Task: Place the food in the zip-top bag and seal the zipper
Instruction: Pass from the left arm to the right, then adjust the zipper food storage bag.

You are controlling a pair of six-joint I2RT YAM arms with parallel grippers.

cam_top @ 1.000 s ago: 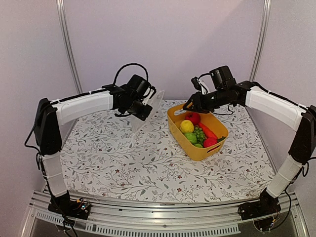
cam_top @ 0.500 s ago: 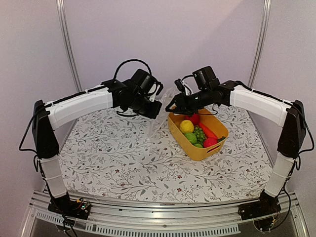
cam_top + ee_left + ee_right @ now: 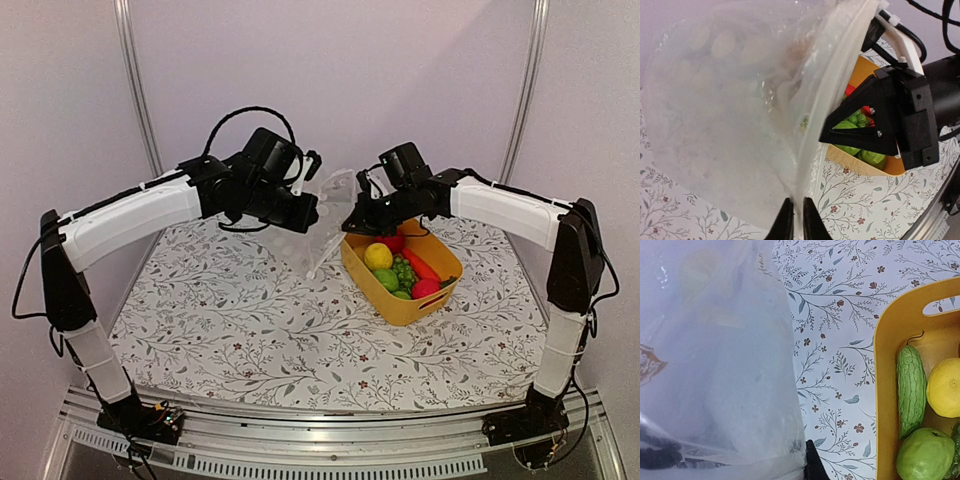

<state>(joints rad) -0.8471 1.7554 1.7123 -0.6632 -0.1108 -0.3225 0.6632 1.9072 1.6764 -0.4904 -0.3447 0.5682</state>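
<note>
The zip-top bag hangs in the air between both grippers, left of the yellow tub. My left gripper is shut on the bag's edge; its black fingertips pinch the clear film, with the zipper running up from them. My right gripper is shut on the bag's opposite edge; one finger shows beside the film, the other is hidden behind the bag. The food lies in the tub: lemon, green fruit, cucumber-like piece, red apple, carrot.
The yellow tub stands at the back right of the floral tablecloth, just right of and below the hanging bag. Metal frame posts rise at the back corners.
The left arm swung the bag rightward and higher. The right arm moved left from over the tub to the bag's edge and its jaws shut on it.
</note>
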